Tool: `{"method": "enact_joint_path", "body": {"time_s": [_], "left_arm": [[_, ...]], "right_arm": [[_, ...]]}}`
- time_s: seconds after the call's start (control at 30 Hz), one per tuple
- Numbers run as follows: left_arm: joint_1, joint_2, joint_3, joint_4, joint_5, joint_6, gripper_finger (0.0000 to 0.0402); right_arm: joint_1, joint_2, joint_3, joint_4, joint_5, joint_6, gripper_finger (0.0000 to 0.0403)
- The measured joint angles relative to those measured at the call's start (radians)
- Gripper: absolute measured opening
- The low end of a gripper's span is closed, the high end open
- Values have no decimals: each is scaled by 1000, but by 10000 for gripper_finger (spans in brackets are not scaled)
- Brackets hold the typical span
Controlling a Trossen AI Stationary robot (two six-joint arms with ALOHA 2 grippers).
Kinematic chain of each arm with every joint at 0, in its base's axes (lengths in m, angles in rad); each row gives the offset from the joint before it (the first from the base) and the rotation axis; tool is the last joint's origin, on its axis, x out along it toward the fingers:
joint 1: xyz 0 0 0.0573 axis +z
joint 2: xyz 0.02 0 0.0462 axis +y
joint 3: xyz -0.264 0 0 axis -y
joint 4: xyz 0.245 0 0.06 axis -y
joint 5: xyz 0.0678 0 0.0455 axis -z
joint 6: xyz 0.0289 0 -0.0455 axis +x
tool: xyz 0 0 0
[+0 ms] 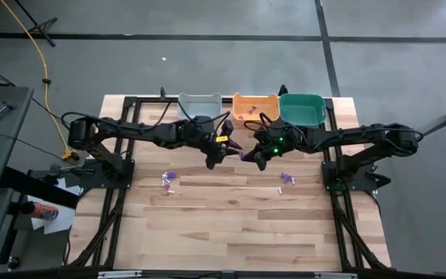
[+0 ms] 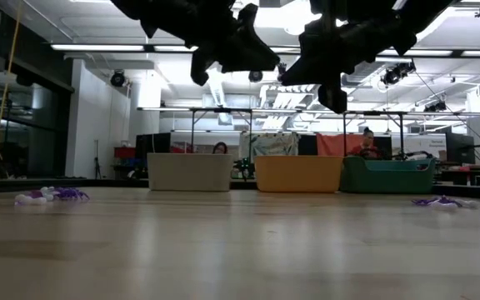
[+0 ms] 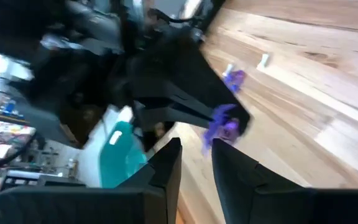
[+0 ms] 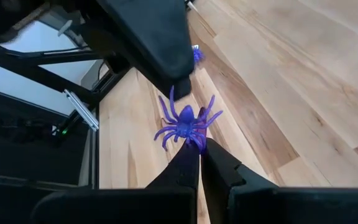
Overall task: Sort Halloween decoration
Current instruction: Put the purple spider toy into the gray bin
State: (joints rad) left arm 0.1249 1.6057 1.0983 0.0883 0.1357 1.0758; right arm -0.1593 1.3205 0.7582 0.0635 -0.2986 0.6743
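1. From the high view we see both arms reaching to the middle of the table, just in front of the bins. The left gripper (image 1: 212, 155) and the right gripper (image 1: 255, 157) hang near each other, with a speck of purple between them at the right one's tip. Along the far edge stand the grey bin (image 1: 200, 102), the orange bin (image 1: 255, 103) and the teal bin (image 1: 301, 107). The orange one shows a few dark specks inside; we cannot tell what lies in the other two. A loose cluster of trinkets (image 1: 168, 180) lies on the wood at the left, a second cluster (image 1: 286, 180) at the right.

2. From the low view we see both grippers high above the table top, well clear of it. The walls hide what the bins hold.

3. From the left wrist view we see this arm's own fingers (image 3: 166, 165) spread apart with nothing between them. Beyond them the right gripper carries a purple trinket.

4. From the right wrist view we see the fingers pinched together on a purple spider (image 4: 185, 126), held by its rear edge, its legs splayed free above the table.
   - We judge it very light, thin, flexible plastic.
   - The legs would bend or slip, so the body is the place to grip.
   - A pinch this far to the edge could let it twist or drop.
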Motion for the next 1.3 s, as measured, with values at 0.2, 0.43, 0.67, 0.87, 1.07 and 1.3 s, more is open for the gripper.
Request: {"method": "enact_joint_path", "body": {"time_s": [0.2, 0.43, 0.67, 0.87, 1.07, 1.3], "left_arm": [[0, -2, 0, -10, 7, -9, 70], [-3, 1, 0, -15, 41, -9, 69], [-3, 1, 0, -15, 62, -26, 69], [-3, 1, 0, -15, 62, -27, 69], [-3, 2, 1, -8, 62, -26, 69], [-3, 2, 1, -8, 62, -27, 69]], "right_arm": [[0, 0, 0, 3, 0, 0, 0], [0, 0, 0, 2, 0, 2, 0], [0, 0, 0, 8, 0, 2, 0], [0, 0, 0, 9, 0, 2, 0], [0, 0, 0, 9, 0, 2, 0], [0, 0, 0, 9, 0, 1, 0]]}}
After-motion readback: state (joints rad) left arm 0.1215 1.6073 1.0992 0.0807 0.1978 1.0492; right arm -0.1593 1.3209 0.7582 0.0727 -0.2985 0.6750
